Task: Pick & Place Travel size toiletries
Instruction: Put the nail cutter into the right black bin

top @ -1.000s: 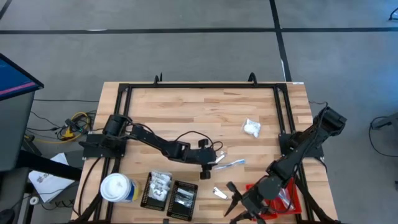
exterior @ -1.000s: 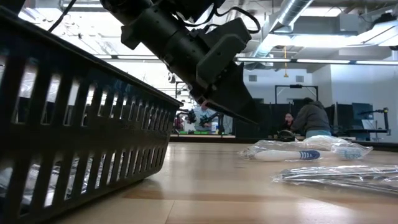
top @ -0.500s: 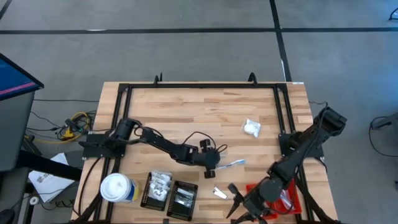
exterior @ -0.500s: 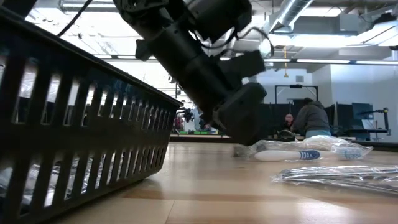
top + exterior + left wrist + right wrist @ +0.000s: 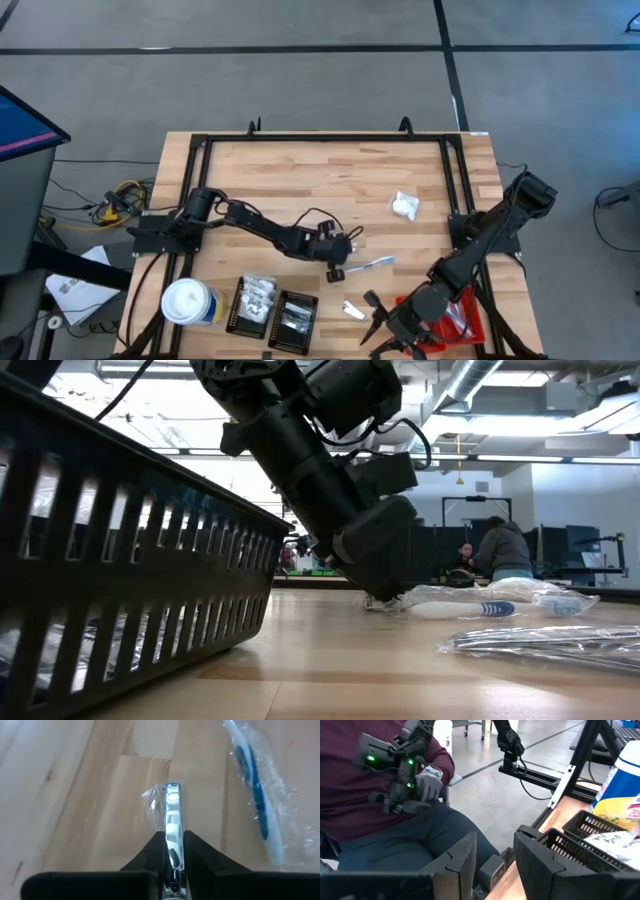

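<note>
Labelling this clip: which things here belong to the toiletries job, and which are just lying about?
Job: left tool shut on silvery sachet; wrapped blue toothbrush; white puffy packet; black trays; red tray.
Lying about: white-topped canister; yellow cables.

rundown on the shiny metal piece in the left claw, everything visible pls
The metal piece is a narrow, flat, mirror-bright strip, chrome-looking, inside a clear crinkled plastic wrapper. The left claw is shut on its near end, a dark finger pressed against each side; the far, squared tip sticks out over the wooden table. A wrapped blue-and-white toothbrush lies alongside, apart from it. What exactly the item is can't be told.
</note>
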Available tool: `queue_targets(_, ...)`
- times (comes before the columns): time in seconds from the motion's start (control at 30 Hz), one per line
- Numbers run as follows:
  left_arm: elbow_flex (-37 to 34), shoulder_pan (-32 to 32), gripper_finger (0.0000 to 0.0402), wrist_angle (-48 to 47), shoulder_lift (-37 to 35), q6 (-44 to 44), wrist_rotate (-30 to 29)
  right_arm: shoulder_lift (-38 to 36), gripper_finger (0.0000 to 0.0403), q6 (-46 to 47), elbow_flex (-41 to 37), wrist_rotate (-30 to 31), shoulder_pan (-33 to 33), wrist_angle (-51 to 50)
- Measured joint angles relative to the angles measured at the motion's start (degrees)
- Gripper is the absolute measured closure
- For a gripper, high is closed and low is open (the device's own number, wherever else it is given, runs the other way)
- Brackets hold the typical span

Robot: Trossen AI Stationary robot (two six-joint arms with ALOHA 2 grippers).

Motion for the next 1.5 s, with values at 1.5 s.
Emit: queue_targets(1.5,-16.45,-27.96,0.0364,-3.51,-22.61,-11.95,1.62,0.13,0.0278,1.54,0.04,0.05,-3.1,-1.0)
